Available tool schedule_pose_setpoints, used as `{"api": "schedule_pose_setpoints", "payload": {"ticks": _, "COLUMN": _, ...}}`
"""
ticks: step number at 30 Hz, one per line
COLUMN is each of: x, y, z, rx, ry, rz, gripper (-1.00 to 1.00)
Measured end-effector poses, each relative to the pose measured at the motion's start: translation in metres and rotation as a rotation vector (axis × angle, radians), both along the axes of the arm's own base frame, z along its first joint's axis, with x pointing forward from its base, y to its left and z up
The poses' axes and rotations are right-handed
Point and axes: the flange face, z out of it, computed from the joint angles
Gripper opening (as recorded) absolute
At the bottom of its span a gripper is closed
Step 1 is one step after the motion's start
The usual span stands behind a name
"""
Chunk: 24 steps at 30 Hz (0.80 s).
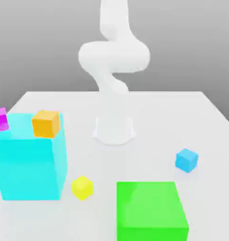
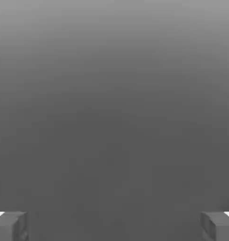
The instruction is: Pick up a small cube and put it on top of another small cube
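In the exterior view, the white arm (image 1: 114, 56) rose from its round base at the middle of the pale bench (image 1: 149, 117). The small sky-blue cube (image 1: 186, 160) sat on the bench toward the exterior view's right, well apart from everything else and turned so that one vertical edge faced the camera; being a cube, it had no long axis. The small magenta-pink cube (image 1: 0, 119) lay at the exterior view's far left edge, just beside the upper back corner of the large cyan block (image 1: 30, 164); whether it rested on that block or behind it could not be told. A small orange cube (image 1: 46, 123) sat on the cyan block's top near its front edge. A small yellow cube (image 1: 82, 187) stood on the bench just beside the cyan block's lower corner, and a large green block (image 1: 151, 212) filled the near foreground. In the hand view, the gripper (image 2: 114, 226) had its two grey fingertips (image 2: 10, 226) far apart at opposite sides of the picture, with plain grey background between them and nothing held.
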Motion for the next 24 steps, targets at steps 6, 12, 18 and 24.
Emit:
{"api": "schedule_pose_setpoints", "payload": {"ticks": 6, "x": 0.031, "y": 0.070, "z": -0.107, "rx": -0.172, "ry": 0.125, "rz": 0.391, "gripper": 0.00}}
{"api": "schedule_pose_setpoints", "payload": {"ticks": 12, "x": 0.021, "y": 0.142, "z": -0.213, "rx": -0.341, "ry": 0.218, "rz": 0.793, "gripper": 0.00}}
{"api": "schedule_pose_setpoints", "payload": {"ticks": 18, "x": -0.026, "y": 0.200, "z": -0.315, "rx": -0.510, "ry": 0.287, "rz": 1.210, "gripper": 0.00}}
{"api": "schedule_pose_setpoints", "payload": {"ticks": 24, "x": -0.098, "y": 0.231, "z": -0.405, "rx": -0.675, "ry": 0.334, "rz": 1.638, "gripper": 0.00}}
